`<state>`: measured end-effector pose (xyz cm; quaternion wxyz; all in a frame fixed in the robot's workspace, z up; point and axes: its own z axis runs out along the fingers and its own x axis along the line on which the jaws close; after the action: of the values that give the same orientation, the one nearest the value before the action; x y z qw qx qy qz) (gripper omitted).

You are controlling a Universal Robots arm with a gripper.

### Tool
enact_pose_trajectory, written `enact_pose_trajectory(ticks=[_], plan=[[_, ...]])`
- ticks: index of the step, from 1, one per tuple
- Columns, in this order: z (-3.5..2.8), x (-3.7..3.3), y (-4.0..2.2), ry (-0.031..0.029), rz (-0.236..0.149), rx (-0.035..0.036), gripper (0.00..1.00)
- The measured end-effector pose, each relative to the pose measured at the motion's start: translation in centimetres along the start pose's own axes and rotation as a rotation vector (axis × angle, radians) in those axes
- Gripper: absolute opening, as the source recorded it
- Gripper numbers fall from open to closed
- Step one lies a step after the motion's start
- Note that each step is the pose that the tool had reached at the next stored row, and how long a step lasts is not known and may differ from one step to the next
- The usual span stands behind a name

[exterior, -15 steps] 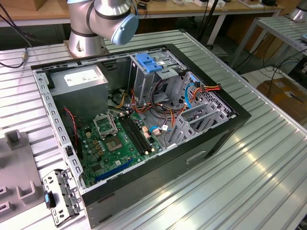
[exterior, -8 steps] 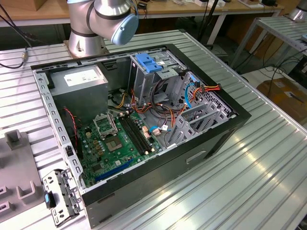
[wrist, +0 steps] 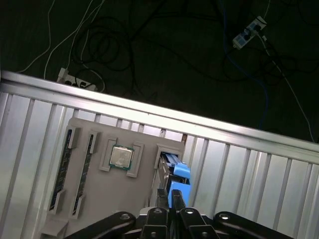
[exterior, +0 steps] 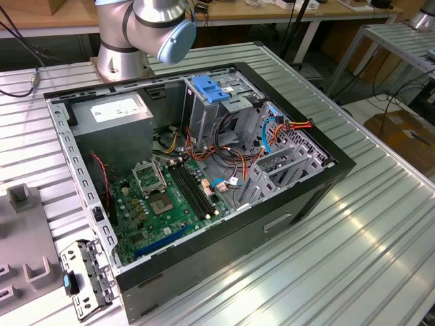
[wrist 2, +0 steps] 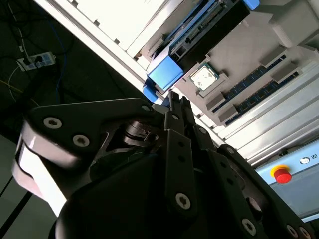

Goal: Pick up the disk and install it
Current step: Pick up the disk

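The flat dark grey disk (wrist: 179,174), framed by a bright blue plastic rail, stood on edge in a pale grey plastic holder tray (wrist: 89,127) on the ribbed aluminium table (wrist: 249,164). The black gripper (wrist: 170,193) hung just above it, jaws together. Beyond the table's edge lay a dark floor (wrist: 164,64) strewn with cables.

The arm (exterior: 146,30) rose from its silver base at the far side, toward the exterior view's left, with a blue-capped joint bent over it. In both wrist views the black pincer (wrist: 167,201) pointed downward, its fingers (wrist 2: 178,144) drawn close together and its linkage folded inward.
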<state>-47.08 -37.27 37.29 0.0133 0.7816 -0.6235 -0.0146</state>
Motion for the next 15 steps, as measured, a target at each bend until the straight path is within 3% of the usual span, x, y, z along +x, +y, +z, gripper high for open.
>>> enact_pose_trajectory(ticks=[2,3,7,8,13,15], plan=[[0.02,0.00,0.00,0.0000,0.000,0.0000,0.19],[0.05,0.00,0.00,0.0000,0.000,0.0002,0.25],[0.24,-0.02,-0.02,-0.0007,0.018,0.0002,0.26],[0.33,-0.02,-0.02,-0.0013,0.032,0.0005,0.33],[1.06,-0.02,-0.04,-0.0050,0.132,0.0009,0.33],[1.77,-0.05,-0.09,-0.0068,0.177,0.0012,0.33]])
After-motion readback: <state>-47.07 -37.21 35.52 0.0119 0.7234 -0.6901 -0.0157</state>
